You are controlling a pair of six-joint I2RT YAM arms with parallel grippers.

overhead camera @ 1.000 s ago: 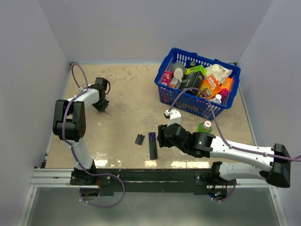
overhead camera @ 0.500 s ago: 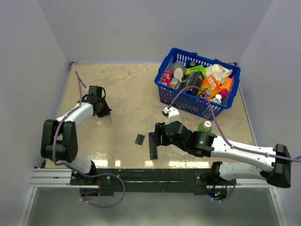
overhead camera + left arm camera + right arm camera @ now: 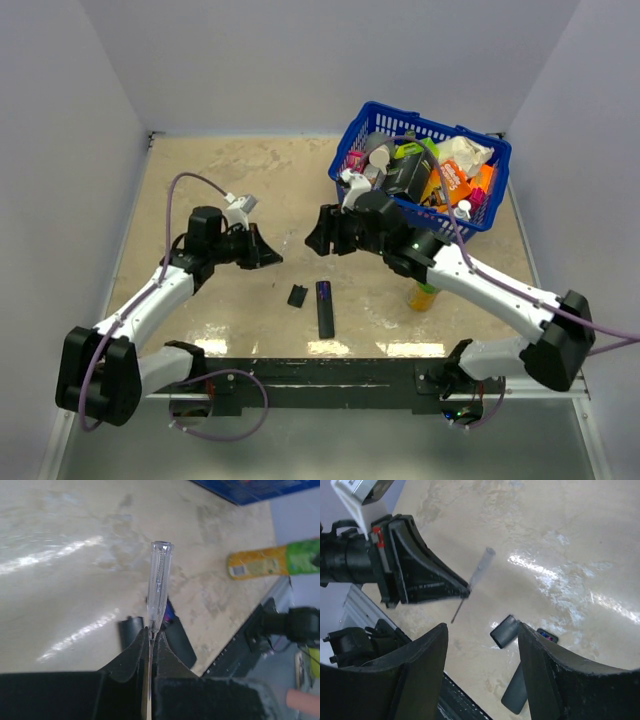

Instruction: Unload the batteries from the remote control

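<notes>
The remote control (image 3: 325, 310) lay flat on the table (image 3: 200, 180) close to its near edge, about midway between the two arm bases, its long side running near to far and a purple-tinted recess (image 3: 322, 290) showing at its far end. A short black cover piece (image 3: 297, 295) lay just to its left, apart from it. The left gripper (image 3: 151, 632) was closed tight on the thin metal shaft of a screwdriver (image 3: 159, 582) whose clear handle stuck out past the fingertips; it hung over the table, to the left of the remote control and farther back. The right gripper (image 3: 482, 630) faced it from the right, also on the far side of the remote control, with its jaws partly apart and nothing between them. A green and yellow bottle (image 3: 425, 297) stood on the table to the right of the remote control, partly under the right arm. A blue basket (image 3: 345, 195) crammed with packets stood at the far right
</notes>
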